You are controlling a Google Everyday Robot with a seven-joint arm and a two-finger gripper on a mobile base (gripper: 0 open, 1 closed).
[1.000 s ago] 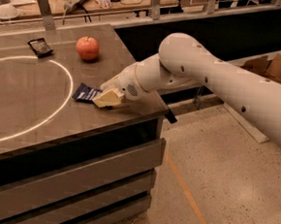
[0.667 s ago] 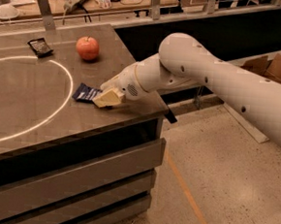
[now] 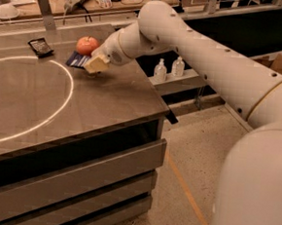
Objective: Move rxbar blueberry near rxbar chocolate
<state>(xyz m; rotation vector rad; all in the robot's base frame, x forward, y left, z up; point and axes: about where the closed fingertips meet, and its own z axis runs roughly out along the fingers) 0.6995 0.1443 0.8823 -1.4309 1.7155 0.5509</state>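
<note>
Wrappers, two: flat navy-blue rxbar blueberry [image 3: 75, 59] pinched in the cream gripper [image 3: 91, 64] beside one red apple [image 3: 87, 45]; flat black rxbar chocolate [image 3: 40, 47] on brown tabletop [image 3: 108, 99]; speckled floor [image 3: 196, 148].

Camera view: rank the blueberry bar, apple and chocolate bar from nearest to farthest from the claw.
From the claw, over the table:
1. Blueberry bar, at the claw's tip, on its picture-left side.
2. Apple, just behind the bar.
3. Chocolate bar, farthest, toward the table's rear left in the picture.
</note>
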